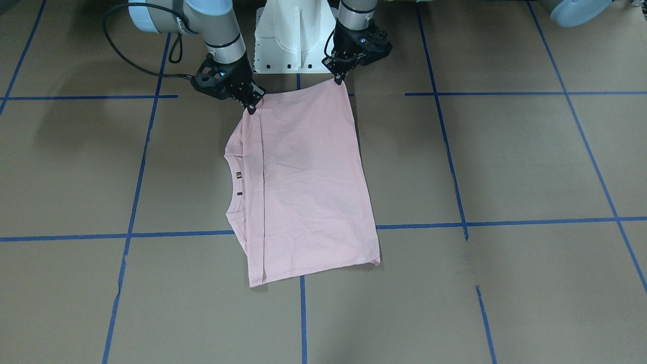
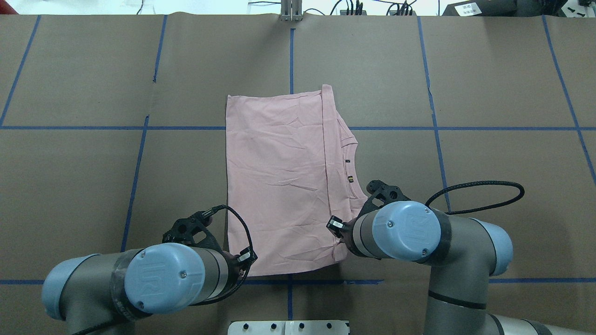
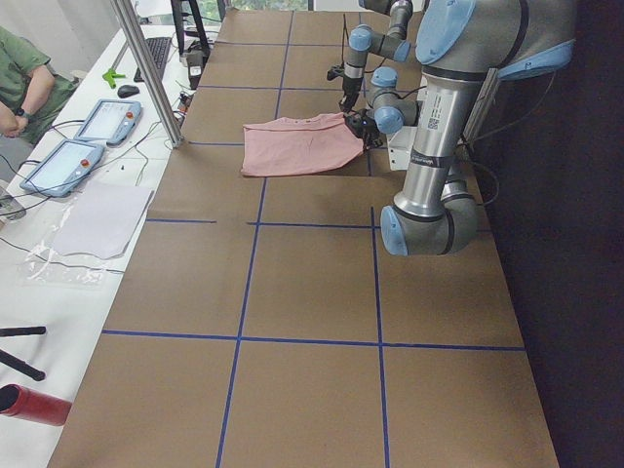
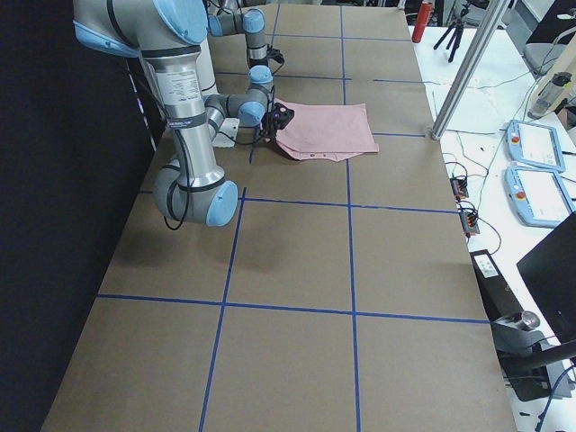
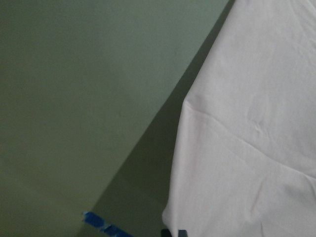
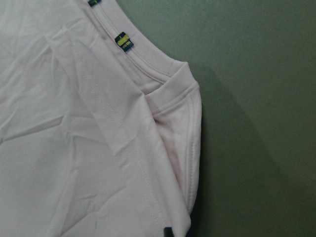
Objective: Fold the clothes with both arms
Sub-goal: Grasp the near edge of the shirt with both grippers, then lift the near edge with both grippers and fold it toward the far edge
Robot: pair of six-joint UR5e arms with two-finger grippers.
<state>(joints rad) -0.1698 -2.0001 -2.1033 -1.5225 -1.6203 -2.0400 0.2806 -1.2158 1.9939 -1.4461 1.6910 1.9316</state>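
Observation:
The pale pink T-shirt [image 1: 308, 177] lies folded on the table with its plain side up and the print hidden; its ribbed collar [image 1: 236, 184] faces the robot's right. It also shows in the overhead view [image 2: 279, 186]. My left gripper [image 1: 338, 78] is shut on the shirt's near corner by the hem side, and shows in the overhead view [image 2: 244, 258]. My right gripper [image 1: 251, 105] is shut on the near corner by the shoulder, and shows in the overhead view [image 2: 336, 228]. Both wrist views show the cloth [image 5: 247, 123] right at the fingertips, and the right one also shows the collar with its label [image 6: 143, 59].
The white pedestal [image 1: 295, 35] stands just behind the grippers. Blue tape lines [image 1: 303, 318] cross the brown table. A side table with tablets [image 3: 58, 166], a metal post [image 3: 146, 68] and an operator [image 3: 24, 88] lies beyond the far edge.

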